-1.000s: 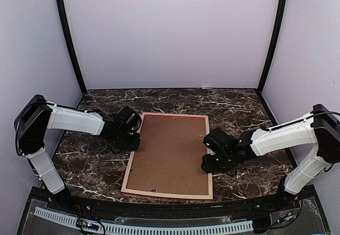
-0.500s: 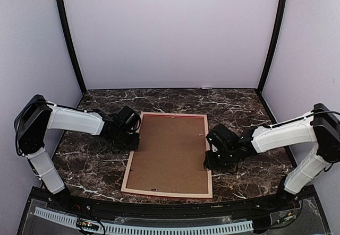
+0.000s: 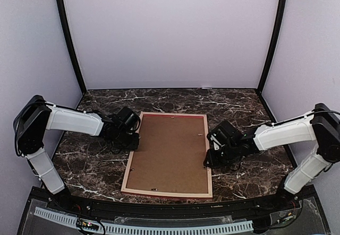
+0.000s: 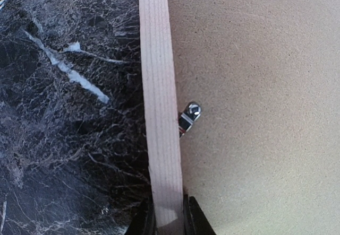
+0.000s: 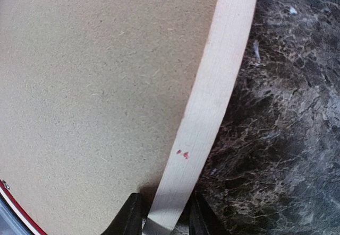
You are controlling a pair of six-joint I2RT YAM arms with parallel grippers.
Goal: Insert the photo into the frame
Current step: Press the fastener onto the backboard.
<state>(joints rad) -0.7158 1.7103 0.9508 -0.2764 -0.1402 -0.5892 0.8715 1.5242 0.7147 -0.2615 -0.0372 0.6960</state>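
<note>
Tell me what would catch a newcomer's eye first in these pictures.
The large rectangular picture frame with pale wood rails lies back up in the middle of the dark marble table, with a plain brown backing board filling it. The left tool clamps one of its long side rails, and the right tool has its fingers open around the other.

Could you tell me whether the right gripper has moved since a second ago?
Yes: the right gripper has shifted slightly toward the far wall, along the right rail of the frame.
</note>
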